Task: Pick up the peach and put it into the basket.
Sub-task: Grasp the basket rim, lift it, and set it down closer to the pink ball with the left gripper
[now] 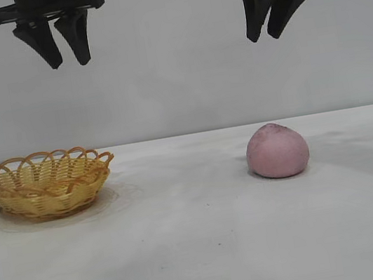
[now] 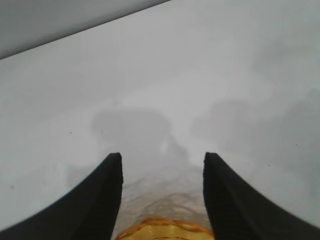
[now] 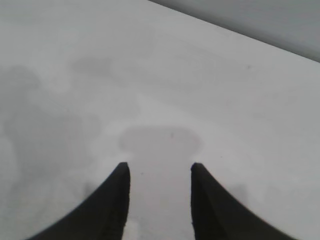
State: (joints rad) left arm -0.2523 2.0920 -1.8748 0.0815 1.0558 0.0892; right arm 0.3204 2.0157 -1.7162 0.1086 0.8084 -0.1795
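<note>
The dull pink peach [image 1: 277, 150] sits on the white table at the right of the exterior view. The yellow wicker basket [image 1: 42, 184] with an orange-brown looped rim stands at the left and holds nothing. My left gripper [image 1: 69, 63] hangs high above the basket, open and empty; the basket rim [image 2: 165, 231] shows between its fingers in the left wrist view. My right gripper [image 1: 264, 36] hangs high above the peach, open and empty. The right wrist view shows only bare table between the right gripper's fingertips [image 3: 160, 167]; the peach is out of that view.
The white table [image 1: 188, 239] runs wide between basket and peach and toward the front. A plain grey wall stands behind.
</note>
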